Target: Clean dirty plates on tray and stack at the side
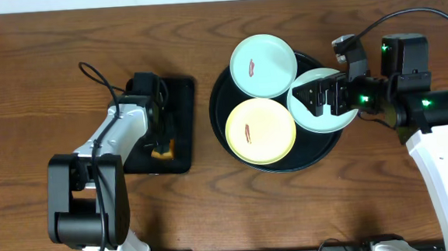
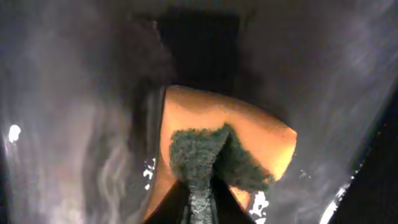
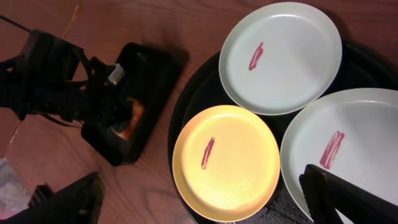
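Three plates lie on the round black tray (image 1: 220, 94): a mint one (image 1: 263, 65) at the back, a yellow one (image 1: 260, 131) in front, and a mint one (image 1: 311, 120) on the right. Each bears a reddish smear. My right gripper (image 1: 321, 96) hovers open over the right plate (image 3: 360, 137), with the yellow plate (image 3: 227, 165) between its fingers (image 3: 348, 199) in the wrist view. My left gripper (image 2: 199, 200) is down in the small rectangular tray, shut on the green pad of an orange sponge (image 2: 249, 134).
The small rectangular black tray (image 1: 177, 105) sits left of the round tray, with the left arm (image 1: 119, 128) reaching over it. Brown wooden table (image 1: 35, 90) surrounds both trays. The right arm's body (image 1: 434, 113) stands at the right edge.
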Tool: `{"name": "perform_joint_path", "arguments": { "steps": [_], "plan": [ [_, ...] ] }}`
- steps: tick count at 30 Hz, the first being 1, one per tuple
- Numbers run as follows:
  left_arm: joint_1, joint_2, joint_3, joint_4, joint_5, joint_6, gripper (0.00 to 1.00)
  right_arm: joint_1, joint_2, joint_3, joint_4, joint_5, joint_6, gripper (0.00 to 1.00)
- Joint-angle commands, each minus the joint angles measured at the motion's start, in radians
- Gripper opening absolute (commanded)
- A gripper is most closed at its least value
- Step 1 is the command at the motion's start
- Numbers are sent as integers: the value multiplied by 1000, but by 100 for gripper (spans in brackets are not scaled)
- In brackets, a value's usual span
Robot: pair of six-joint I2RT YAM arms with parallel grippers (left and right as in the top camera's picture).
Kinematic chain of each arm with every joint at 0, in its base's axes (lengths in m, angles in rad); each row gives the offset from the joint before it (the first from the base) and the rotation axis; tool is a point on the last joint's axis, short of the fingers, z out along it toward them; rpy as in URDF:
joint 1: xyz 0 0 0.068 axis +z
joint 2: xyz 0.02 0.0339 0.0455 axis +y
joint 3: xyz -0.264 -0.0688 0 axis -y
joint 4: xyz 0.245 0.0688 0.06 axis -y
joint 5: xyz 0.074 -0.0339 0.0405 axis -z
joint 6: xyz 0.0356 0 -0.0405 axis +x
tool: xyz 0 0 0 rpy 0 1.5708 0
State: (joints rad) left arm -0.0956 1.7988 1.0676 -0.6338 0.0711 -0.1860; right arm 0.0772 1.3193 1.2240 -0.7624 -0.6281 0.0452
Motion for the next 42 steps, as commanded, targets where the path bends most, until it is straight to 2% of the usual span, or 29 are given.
{"name": "perform_joint_path", "arguments": {
  "steps": [1, 3, 5, 10, 13, 15, 18, 20, 21, 24, 28, 32, 35, 39, 42],
  "plan": [
    [3, -22, 68, -37, -38, 35, 25, 6, -3, 16, -1, 3, 10, 99],
    [3, -40, 93, -59, -38, 35, 41, 6, -3, 16, -1, 3, 10, 99],
    [3, -56, 100, -76, -36, 27, 48, 6, -3, 16, -1, 3, 10, 99],
    [1, -58, 86, -167, 43, -19, 49, 6, -3, 16, -2, 3, 10, 99],
    [-2, -57, 44, -160, 56, -18, 49, 6, -3, 16, -6, 3, 10, 99],
    [-2, -54, 4, -127, 56, -18, 44, 6, -3, 16, -12, 3, 10, 99],
    [-2, -54, -72, -37, 56, -18, 32, 7, 2, 15, -22, 5, 10, 91],
    [-2, -54, -113, 14, 56, -18, 12, 14, 11, 15, -37, 44, 28, 83],
    [-2, -54, -122, 23, 56, -18, 8, 18, 18, 15, -48, 78, 43, 79],
    [-2, -58, -118, 16, 56, -18, 8, 39, 45, 15, -86, 148, 66, 61],
    [-2, -77, -57, -58, 48, -18, 7, 74, 103, 15, -121, 200, 78, 54],
    [-2, -111, 58, -170, 49, -18, 7, 97, 196, 15, -164, 339, 142, 53],
    [-2, -148, 144, -251, 58, -18, 8, 96, 273, 15, -190, 359, 142, 55],
    [-2, -201, 217, -309, 157, -18, 7, 95, 377, 15, -231, 358, 141, 56],
    [-2, -242, 222, -291, 248, -19, 7, 101, 445, 15, -232, 319, 106, 52]
  ]
}}
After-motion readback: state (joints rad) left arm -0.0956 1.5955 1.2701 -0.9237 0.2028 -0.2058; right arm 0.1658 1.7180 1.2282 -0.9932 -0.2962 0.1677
